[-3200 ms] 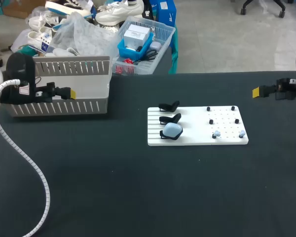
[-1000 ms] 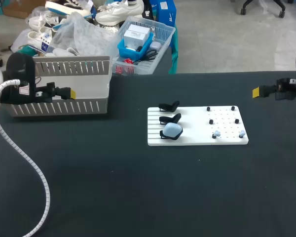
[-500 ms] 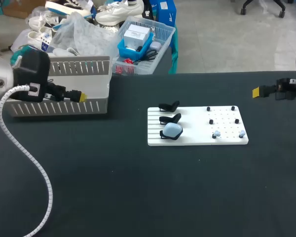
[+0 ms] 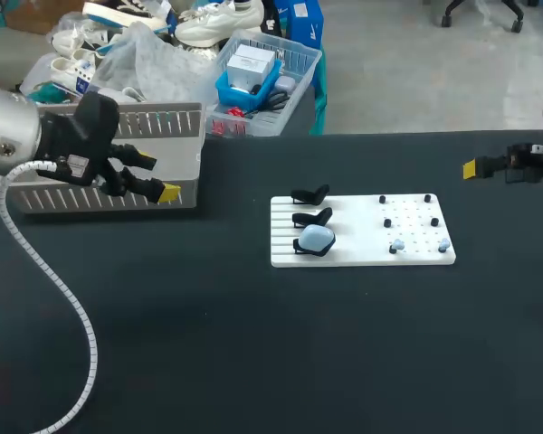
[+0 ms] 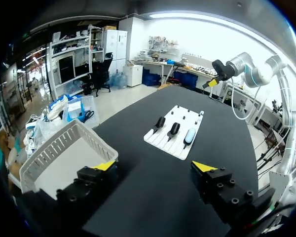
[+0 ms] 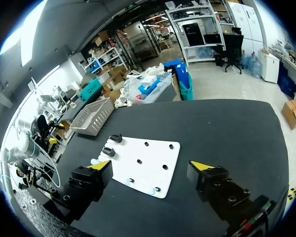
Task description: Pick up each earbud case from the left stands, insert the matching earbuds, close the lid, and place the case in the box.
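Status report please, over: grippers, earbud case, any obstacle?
Left gripper open, empty, by the box. Right gripper open, empty, far to the right. Earbud case on its stand, untouched. No obstacle seen.

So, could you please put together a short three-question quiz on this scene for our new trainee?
1. How many of the three stands on the white board hold an earbud case?
2. True or false: the right gripper is shut on the earbud case.
3. The left gripper is: A) shut on a case; B) open, next to the white basket; C) over the white board.

Key:
1. One, on the stand nearest the table's front edge.
2. False: it is open and empty, away from the board.
3. B.
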`<state>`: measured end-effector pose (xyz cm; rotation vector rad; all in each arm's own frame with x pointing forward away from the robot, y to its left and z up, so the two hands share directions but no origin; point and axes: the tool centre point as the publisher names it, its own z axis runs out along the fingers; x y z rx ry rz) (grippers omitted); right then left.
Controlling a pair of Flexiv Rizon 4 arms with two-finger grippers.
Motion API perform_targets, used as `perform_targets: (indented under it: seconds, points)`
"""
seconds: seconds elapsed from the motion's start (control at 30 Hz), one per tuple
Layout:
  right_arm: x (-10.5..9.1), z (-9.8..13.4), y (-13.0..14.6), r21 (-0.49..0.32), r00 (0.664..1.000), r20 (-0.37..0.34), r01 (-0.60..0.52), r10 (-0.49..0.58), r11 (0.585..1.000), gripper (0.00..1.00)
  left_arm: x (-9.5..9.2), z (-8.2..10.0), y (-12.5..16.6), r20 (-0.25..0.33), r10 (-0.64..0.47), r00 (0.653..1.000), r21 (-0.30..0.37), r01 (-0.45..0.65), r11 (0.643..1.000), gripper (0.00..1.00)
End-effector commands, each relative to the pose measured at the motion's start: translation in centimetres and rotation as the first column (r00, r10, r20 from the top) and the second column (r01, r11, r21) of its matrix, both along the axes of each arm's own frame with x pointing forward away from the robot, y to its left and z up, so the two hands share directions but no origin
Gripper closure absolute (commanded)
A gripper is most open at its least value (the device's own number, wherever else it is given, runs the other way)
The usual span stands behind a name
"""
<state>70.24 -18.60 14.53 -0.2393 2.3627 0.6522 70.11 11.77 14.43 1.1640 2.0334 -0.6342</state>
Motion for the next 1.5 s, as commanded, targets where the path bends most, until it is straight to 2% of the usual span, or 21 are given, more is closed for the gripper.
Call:
perform_targets:
  seconds: [0.03,0.13,0.2,0.4,0.57,0.77,0.8,1.03,1.37,1.5]
  points:
    - [-0.1,0.2,0.0,-0.004,1.000,-0.003,0.003,-0.003,1.000,0.00,1.1,-0.1,-1.4,-0.020,-0.176,0.984,-0.038,0.175,0.984,0.00]
    - [-0.1,0.2,0.0,-0.004,1.000,-0.003,0.003,-0.003,1.000,0.00,1.1,-0.2,-2.3,0.009,-0.230,0.973,-0.047,0.230,0.972,0.00]
    - [-0.1,0.2,0.0,-0.004,1.000,-0.003,0.003,-0.003,1.000,0.00,1.1,-0.6,-2.9,0.054,-0.265,0.963,-0.036,0.267,0.963,0.00]
    - [-0.1,0.2,0.0,-0.004,1.000,-0.003,0.003,-0.003,1.000,0.00,0.8,-1.8,-4.4,0.112,-0.343,0.933,-0.013,0.346,0.938,0.00]
    - [-0.1,0.2,0.0,-0.004,1.000,-0.003,0.003,-0.003,1.000,0.00,0.5,-3.0,-5.7,0.154,-0.364,0.918,0.001,0.369,0.930,0.00]
    - [-0.1,0.2,0.0,-0.004,1.000,-0.003,0.003,-0.003,1.000,0.00,0.3,-4.2,-8.0,0.166,-0.380,0.910,0.002,0.385,0.923,0.00]
    - [-0.1,0.2,0.0,-0.004,1.000,-0.003,0.003,-0.003,1.000,0.00,0.1,-4.4,-8.3,0.188,-0.385,0.904,0.007,0.391,0.920,0.00]
    - [-0.1,0.2,0.0,-0.004,1.000,-0.003,0.003,-0.003,1.000,0.00,-0.3,-5.3,-10.8,0.189,-0.404,0.895,-0.003,0.412,0.911,0.00]
    - [-0.1,0.2,0.0,-0.004,1.000,-0.003,0.003,-0.003,1.000,0.00,0.1,-7.9,-13.4,0.136,-0.414,0.900,0.000,0.417,0.909,0.00]
    - [-0.1,0.2,0.0,-0.004,1.000,-0.003,0.003,-0.003,1.000,0.00,0.1,-8.5,-14.2,0.140,-0.416,0.898,0.001,0.420,0.907,0.00]
